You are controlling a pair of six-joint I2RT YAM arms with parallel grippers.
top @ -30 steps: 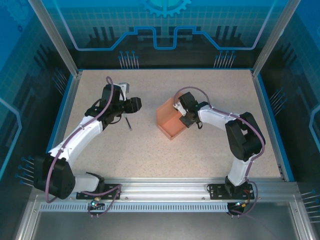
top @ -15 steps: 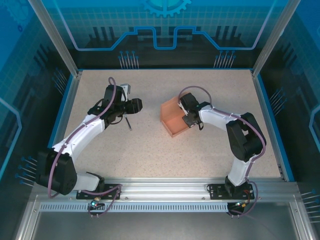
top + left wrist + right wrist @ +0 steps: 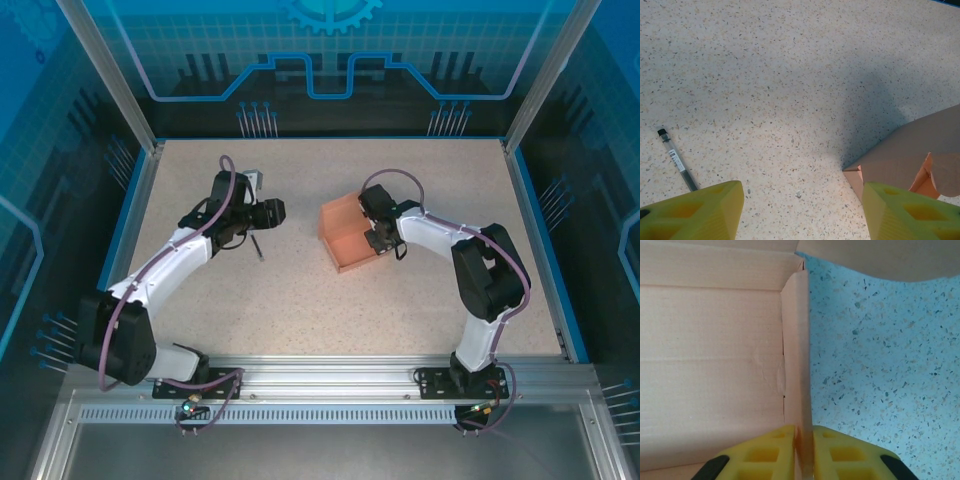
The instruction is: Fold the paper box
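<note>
Near edge: both arms bolted to the rail; the right arm (image 3: 480, 280) reaches up-left to the paper box (image 3: 345, 232), and the left arm (image 3: 160, 275) angles towards the box's left side.

Thin pen-like stick (image 3: 257, 247) lies flat on the table (image 3: 300, 320), left of the box and well apart from it. In the left wrist view it sits beside the left-hand finger, touching nothing.

Box: salmon-pink, resting on the table, partly formed with walls standing and the top open. It lies roughly between the two grippers.

Right gripper (image 3: 378, 234) is at the box's right side. In the right wrist view its yellow fingers (image 3: 770, 450) are pressed in on either side of one thin upright wall, pinching the card edge. The box's inside face is left of that wall and speckled table is right of it.

Left gripper (image 3: 268, 212) is left of the box, not touching it. Its jaws are spread wide and hold nothing; the left wrist view shows bare table between the fingers and the box corner just by the right-hand finger.
</note>
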